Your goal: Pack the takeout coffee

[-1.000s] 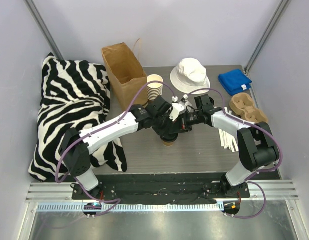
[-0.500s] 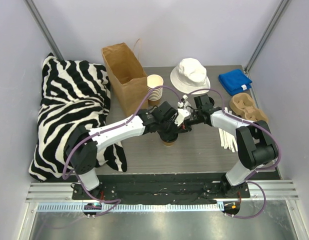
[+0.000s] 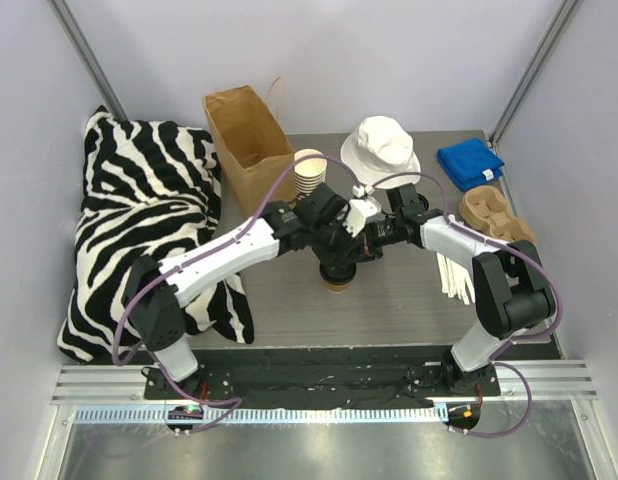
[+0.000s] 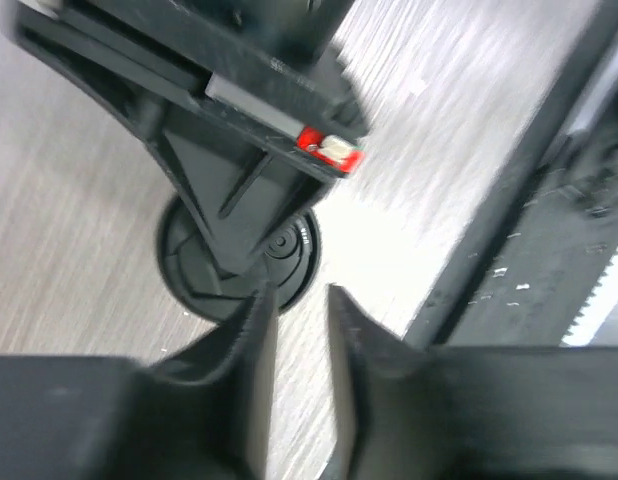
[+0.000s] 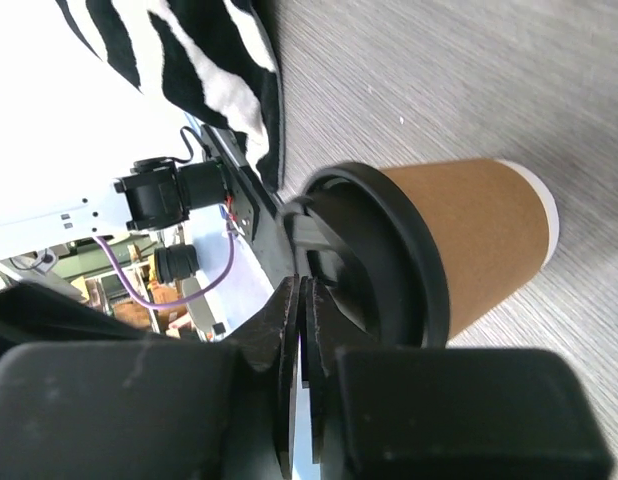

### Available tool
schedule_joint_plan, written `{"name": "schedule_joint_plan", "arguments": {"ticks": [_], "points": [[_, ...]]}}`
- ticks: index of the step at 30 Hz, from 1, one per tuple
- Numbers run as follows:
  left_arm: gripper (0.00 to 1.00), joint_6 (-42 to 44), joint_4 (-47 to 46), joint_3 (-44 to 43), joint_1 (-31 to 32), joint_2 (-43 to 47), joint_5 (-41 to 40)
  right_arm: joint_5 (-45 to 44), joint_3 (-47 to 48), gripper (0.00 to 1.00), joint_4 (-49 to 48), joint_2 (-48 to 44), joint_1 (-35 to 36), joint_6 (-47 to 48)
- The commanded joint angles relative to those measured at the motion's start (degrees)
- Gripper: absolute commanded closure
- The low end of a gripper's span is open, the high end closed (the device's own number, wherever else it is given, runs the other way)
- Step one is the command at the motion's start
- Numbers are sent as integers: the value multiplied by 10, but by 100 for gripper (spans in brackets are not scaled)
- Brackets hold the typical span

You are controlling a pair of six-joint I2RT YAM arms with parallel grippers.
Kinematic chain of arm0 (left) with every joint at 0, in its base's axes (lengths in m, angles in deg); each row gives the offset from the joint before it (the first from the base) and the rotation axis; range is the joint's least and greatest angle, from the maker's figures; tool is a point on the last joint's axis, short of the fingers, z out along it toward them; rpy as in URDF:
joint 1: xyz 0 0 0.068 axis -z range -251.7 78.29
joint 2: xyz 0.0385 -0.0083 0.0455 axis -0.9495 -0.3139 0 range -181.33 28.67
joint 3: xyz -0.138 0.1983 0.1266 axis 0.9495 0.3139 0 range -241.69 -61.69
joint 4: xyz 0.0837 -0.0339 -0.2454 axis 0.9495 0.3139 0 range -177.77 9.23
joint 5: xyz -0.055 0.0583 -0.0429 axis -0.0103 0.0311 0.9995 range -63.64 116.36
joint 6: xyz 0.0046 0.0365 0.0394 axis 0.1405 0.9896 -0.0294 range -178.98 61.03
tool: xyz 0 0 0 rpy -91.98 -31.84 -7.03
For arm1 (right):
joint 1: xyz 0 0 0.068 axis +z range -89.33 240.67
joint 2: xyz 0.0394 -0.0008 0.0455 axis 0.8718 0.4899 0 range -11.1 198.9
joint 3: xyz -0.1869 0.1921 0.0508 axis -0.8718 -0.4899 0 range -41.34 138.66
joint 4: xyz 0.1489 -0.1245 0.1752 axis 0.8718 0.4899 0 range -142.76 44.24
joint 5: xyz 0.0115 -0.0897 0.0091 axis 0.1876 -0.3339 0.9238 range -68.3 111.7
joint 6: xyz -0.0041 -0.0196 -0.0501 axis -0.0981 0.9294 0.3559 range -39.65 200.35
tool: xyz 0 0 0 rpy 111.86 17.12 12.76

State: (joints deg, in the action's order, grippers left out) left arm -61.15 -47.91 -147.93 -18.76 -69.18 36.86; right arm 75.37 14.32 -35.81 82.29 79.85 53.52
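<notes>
Standing on grey wood-grain table [image 3: 409,300], pale walls [image 3: 389,60] around: takeout coffee [image 5: 469,240].

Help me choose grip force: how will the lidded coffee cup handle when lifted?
The coffee cup looks paper, so its wall likely dents under a hard squeeze. Upright on a narrower base, it may tip if pushed high.

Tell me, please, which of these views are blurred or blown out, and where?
Left wrist: motion-smeared throughout, with white glare on the table beside the black lid. Right wrist: the coffee cup is sharp, but the background beyond the zebra cloth is blown out white. Top external: even and sharp, with a bright strip along the front rail.
</notes>
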Motion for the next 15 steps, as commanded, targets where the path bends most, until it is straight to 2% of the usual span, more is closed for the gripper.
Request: {"name": "schedule_joint_plan", "arguments": {"ticks": [1, 2, 4, 7, 8, 9, 11, 12, 15], "points": [[63, 17, 24, -53, -37, 64, 86, 14, 44, 86, -13, -35, 2, 2], [55, 17, 24, -54, -44, 77, 97, 19, 57, 82, -14, -40, 2, 2], [50, 18, 29, -56, -67, 90, 127, 19, 82, 78, -8, -57, 2, 6], [43, 19, 50, -61, -90, 111, 154, -2, 124, 59, 47, -66, 2, 49], [42, 27, 63, -63, -94, 121, 157, -19, 135, 42, 69, -67, 2, 67], [41, 35, 69, -66, -102, 126, 159, -63, 145, 35, 112, -69, 2, 83], [37, 33, 78, -64, -111, 141, 160, -103, 158, 25, 141, -70, 2, 121], [36, 31, 78, -59, -124, 156, 161, -150, 160, 22, 159, -72, 3, 128], [26, 24, 71, -46, -155, 190, 181, -203, 160, 10, 183, -73, 12, 152]]}}
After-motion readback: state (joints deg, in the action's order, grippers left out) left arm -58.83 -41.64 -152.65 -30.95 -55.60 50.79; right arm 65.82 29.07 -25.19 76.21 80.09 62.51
